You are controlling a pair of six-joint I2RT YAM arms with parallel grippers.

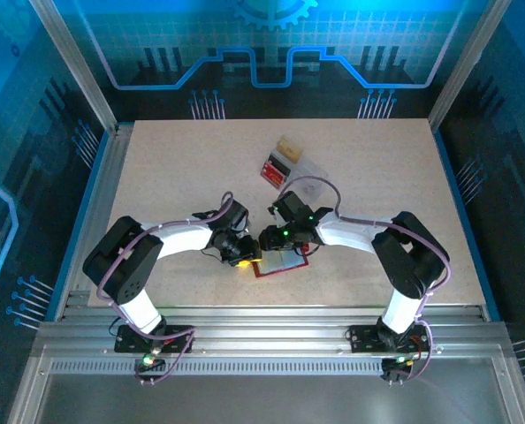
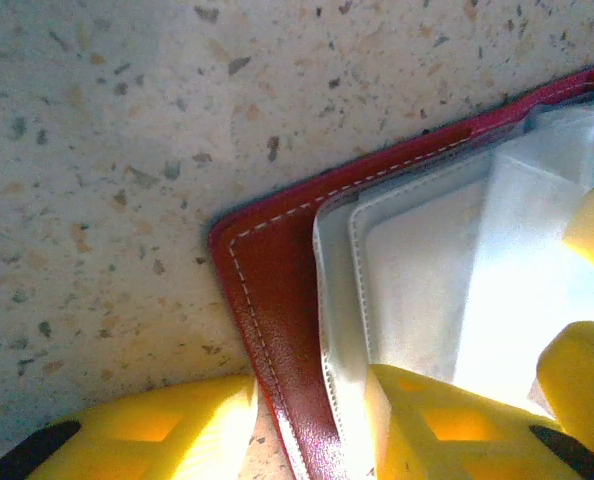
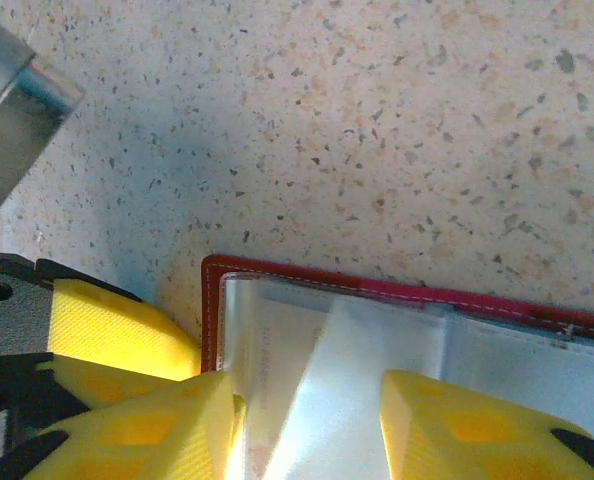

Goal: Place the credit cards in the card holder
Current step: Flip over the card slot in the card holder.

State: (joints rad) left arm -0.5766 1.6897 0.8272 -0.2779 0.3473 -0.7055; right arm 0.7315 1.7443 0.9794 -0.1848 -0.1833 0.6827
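The card holder lies open on the table near the front edge, dark red with clear sleeves. My left gripper is at its left edge and my right gripper is just above it. In the left wrist view the holder's stitched edge runs between the parted fingers of the left gripper, and one finger rests on the sleeve. In the right wrist view a pale shine lies slanted on the sleeves between the fingers of the open right gripper. The clear sleeve also shows bright in the left wrist view.
A clear plastic box with dark red ribbed pieces and a small tan block sit farther back on the table. Metal rails run along the near edge. Both arms crowd the same spot at the holder.
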